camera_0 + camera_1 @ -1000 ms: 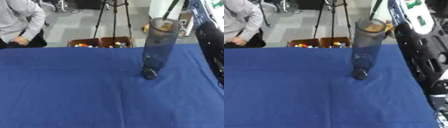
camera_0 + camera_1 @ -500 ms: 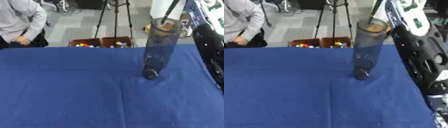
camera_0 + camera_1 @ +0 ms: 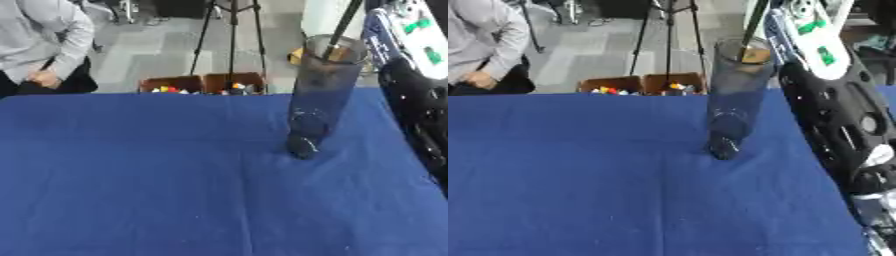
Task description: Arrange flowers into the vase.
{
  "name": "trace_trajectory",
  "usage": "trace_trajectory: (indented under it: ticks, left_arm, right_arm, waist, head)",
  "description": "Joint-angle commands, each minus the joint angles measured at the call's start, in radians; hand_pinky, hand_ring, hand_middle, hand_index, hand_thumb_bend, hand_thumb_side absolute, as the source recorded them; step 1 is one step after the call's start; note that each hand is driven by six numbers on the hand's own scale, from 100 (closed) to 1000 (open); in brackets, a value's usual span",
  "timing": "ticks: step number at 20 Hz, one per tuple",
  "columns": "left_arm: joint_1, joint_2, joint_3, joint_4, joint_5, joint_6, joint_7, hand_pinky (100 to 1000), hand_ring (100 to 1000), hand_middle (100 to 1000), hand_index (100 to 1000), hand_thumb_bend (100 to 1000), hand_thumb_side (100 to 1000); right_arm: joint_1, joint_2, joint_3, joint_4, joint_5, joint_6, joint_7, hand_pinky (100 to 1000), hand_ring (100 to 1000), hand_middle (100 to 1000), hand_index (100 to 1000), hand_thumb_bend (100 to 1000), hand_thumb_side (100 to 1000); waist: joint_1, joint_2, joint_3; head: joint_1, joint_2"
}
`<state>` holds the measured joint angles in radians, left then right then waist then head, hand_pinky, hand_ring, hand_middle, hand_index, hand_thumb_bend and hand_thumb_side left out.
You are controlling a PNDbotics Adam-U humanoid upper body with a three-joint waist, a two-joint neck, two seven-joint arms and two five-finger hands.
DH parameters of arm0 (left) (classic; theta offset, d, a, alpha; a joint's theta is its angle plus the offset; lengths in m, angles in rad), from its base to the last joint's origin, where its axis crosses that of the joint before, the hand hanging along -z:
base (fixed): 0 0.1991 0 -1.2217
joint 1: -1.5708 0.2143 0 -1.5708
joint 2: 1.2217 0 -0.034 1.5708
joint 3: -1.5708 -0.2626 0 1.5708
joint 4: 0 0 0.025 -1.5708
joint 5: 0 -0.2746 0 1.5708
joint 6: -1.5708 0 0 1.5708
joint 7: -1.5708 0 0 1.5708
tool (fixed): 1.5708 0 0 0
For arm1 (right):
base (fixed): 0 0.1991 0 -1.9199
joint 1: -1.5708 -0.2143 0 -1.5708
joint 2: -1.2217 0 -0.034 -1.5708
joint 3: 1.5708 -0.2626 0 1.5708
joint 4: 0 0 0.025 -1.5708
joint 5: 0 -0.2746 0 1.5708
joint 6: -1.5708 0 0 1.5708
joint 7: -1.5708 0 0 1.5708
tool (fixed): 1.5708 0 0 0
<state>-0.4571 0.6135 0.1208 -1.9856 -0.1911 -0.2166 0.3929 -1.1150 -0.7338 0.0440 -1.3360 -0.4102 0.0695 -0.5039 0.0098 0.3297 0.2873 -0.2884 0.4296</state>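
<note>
A tall clear glass vase [image 3: 317, 95] with a dark stem [image 3: 342, 24] in it stands near the blue-clothed table's [image 3: 149, 185] far right edge. The right arm [image 3: 842, 130] rises beside it; its hand seems out of view.

Vase [image 3: 315, 100] upright on table [image 3: 131, 190], right of centre, stem [image 3: 343, 22] inside

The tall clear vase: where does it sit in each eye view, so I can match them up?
Left eye view: vase stands right of centre, upper half, on the blue tablecloth.
Right eye view: vase stands nearer the centre.
Shared landmark: the brown boxes behind the table's far edge.
</note>
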Motion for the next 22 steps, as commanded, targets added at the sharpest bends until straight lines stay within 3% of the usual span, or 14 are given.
trace_trajectory:
  ticks: [1,11,12,13,18,22]
  left_arm:
    - [-0.012,0.016,0.01,-0.014,0.004,-0.005,0.001,589,842,822,858,100,1000]
    - [-0.012,0.016,0.01,-0.014,0.004,-0.005,0.001,589,841,822,858,100,1000]
    - [-0.012,0.016,0.01,-0.014,0.004,-0.005,0.001,589,841,822,858,100,1000]
    - [-0.012,0.016,0.01,-0.014,0.004,-0.005,0.001,590,841,822,858,100,1000]
    - [-0.009,0.016,0.012,-0.014,0.005,-0.006,0.003,591,841,821,858,100,1000]
    - [-0.006,0.017,0.013,-0.014,0.006,-0.006,0.004,592,840,821,858,100,1000]
  right_arm:
    - [-0.012,-0.015,-0.002,0.002,0.024,0.005,-0.002,100,100,100,100,100,257]
    - [-0.001,-0.022,0.001,0.006,0.061,0.037,0.011,100,100,100,100,100,286]
    - [-0.001,-0.022,0.0,0.006,0.062,0.038,0.011,122,100,100,100,100,304]
    - [0.002,-0.024,0.001,0.009,0.067,0.042,0.009,201,100,100,100,100,445]
    - [0.012,-0.025,0.006,0.019,0.109,0.068,0.008,251,151,131,100,100,489]
    - [0.02,-0.028,0.008,0.024,0.134,0.082,0.016,295,215,213,179,100,484]
  waist:
    - [-0.012,-0.005,0.001]
    - [-0.013,-0.007,-0.003]
    - [-0.013,-0.007,-0.003]
    - [-0.014,-0.01,-0.003]
    - [-0.017,-0.018,0.003]
    - [-0.017,-0.024,0.008]
  head:
    - [0.002,-0.011]
    - [0.007,-0.013]
    - [0.007,-0.013]
    - [0.009,-0.014]
    - [0.012,-0.013]
    - [0.013,-0.011]
